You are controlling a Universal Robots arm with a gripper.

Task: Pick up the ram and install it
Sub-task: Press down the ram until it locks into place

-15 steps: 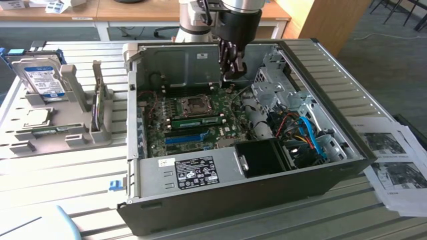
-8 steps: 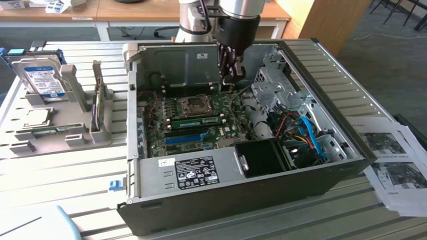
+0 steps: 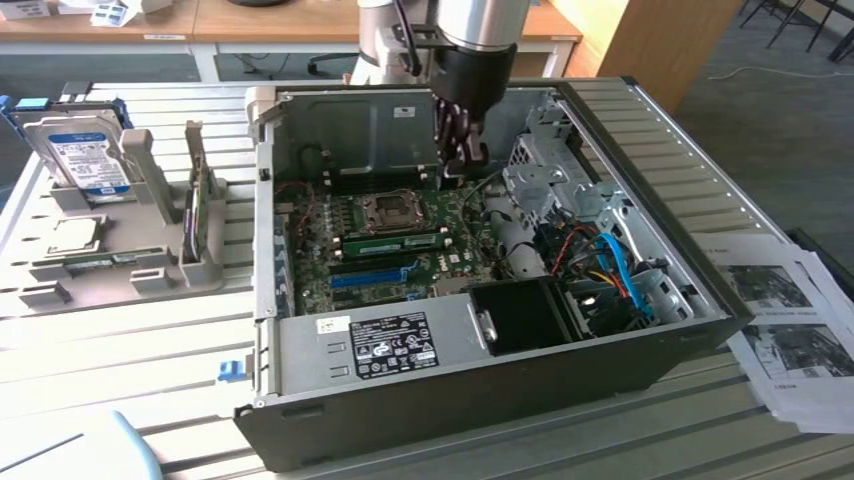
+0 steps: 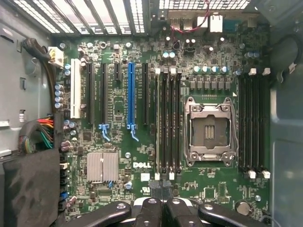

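Gripper point(image 3: 458, 168) is shut on nothing, fingers pressed together, and is held low inside the PC case point(image 3: 561, 385), likely for pushing. Ram point(image 3: 395, 243) is stood edge-up in a motherboard point(image 3: 461, 263) slot beside the CPU socket point(image 3: 391, 208), apparently seated.

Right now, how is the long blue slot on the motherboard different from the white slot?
The blue slot is bright blue; the white slot is white. The blue slot is longer than the white slot. The blue slot lies between black slots; the white slot lies at the edge of the motherboard, beside the cable bundle. Both are empty and run parallel to each other.
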